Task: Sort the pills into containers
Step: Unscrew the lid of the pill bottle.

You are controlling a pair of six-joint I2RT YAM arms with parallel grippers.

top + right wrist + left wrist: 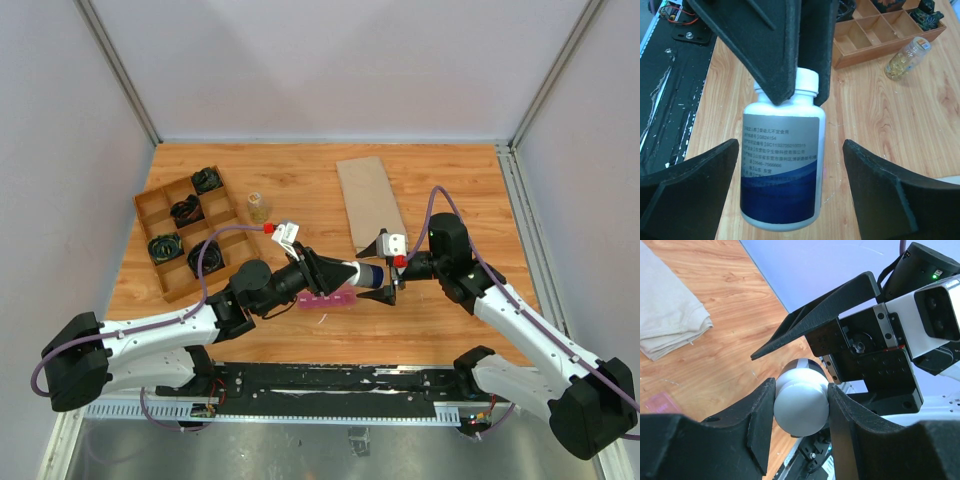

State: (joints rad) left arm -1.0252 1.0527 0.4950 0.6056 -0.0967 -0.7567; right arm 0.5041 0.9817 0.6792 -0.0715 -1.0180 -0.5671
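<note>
while the left jaws clamp the white cap (pixel 807 82) of the pill bottle (pixel 782 165), the right jaws stand wide on either side of its body, not touching. they should, i judge, close squarely on the labelled middle, firmly enough that the body cannot spin once the cap is twisted. the pink containers (pixel 328 298) lie on the surface (pixel 450 180) well below the bottle.

containers (pixel 335 299): narrow translucent magenta-pink strip, lying flat, lengthwise left-right, centre-front of table (pixel 300 180).
</note>
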